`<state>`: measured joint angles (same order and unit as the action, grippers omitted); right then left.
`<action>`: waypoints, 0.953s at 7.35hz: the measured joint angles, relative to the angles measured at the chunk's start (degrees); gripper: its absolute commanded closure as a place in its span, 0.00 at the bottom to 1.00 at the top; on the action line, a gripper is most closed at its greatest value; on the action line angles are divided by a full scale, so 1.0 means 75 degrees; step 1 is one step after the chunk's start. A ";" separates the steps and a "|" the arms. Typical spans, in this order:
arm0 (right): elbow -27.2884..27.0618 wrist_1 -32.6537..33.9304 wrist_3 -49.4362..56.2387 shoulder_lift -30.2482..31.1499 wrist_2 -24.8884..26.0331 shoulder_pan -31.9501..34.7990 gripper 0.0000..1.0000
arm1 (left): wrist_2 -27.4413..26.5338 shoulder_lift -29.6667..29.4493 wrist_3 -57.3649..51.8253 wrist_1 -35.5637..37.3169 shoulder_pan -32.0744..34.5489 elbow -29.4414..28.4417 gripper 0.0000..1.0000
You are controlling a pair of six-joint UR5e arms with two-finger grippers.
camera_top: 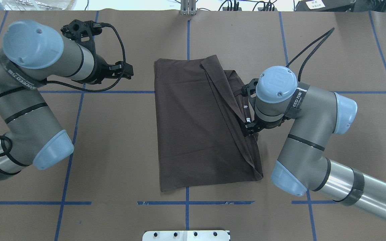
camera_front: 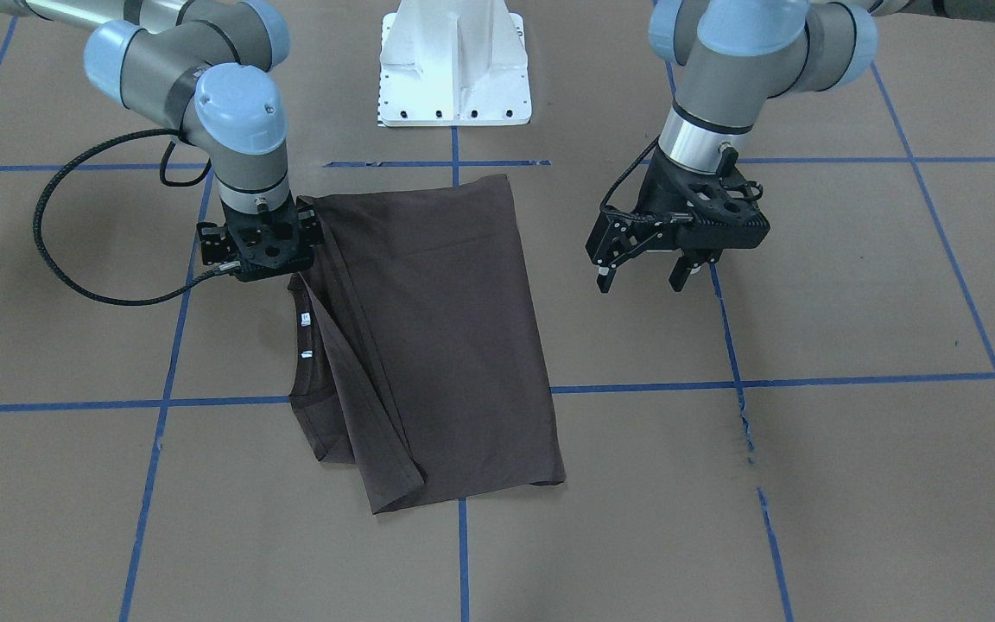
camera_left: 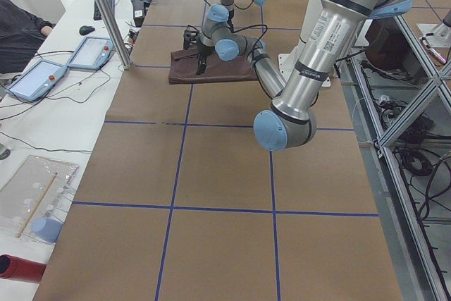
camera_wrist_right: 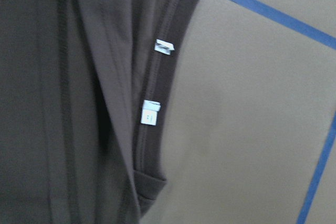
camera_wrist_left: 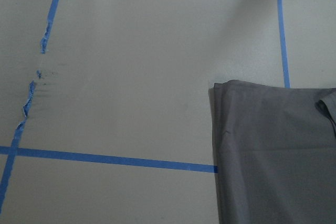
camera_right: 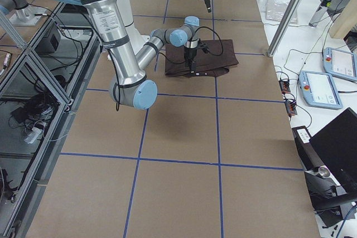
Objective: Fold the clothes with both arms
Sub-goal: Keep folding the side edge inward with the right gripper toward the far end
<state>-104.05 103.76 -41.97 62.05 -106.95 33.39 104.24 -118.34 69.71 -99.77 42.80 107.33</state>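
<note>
The dark brown T-shirt (camera_front: 446, 345) lies folded lengthwise on the brown table, with its collar and white neck tags (camera_front: 306, 320) at the edge nearest my right arm. It also shows in the overhead view (camera_top: 193, 127) and both wrist views (camera_wrist_left: 278, 150) (camera_wrist_right: 52, 103). My right gripper (camera_front: 266, 259) points straight down at the collar-side edge. Its fingers are under the wrist (camera_top: 249, 129), and it holds no cloth. My left gripper (camera_front: 641, 278) is open and empty. It hangs above bare table, well clear of the shirt's far side (camera_top: 129, 72).
The white pedestal base (camera_front: 454, 69) stands at the robot's side of the table. Blue tape lines cross the table, with a torn stretch (camera_front: 744, 423) below my left gripper. Tablets (camera_left: 35, 79) (camera_right: 321, 87) and cables lie on a side table beyond the far edge.
</note>
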 measured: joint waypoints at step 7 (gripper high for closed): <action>0.0336 0.0057 -0.0045 -0.0085 -0.0129 -0.0896 0.00 | 0.0000 0.0086 -0.0061 -0.0009 0.0000 -0.0042 0.00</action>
<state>-101.53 104.19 -42.30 61.41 -107.92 26.67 104.24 -117.69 69.25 -99.84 42.80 107.02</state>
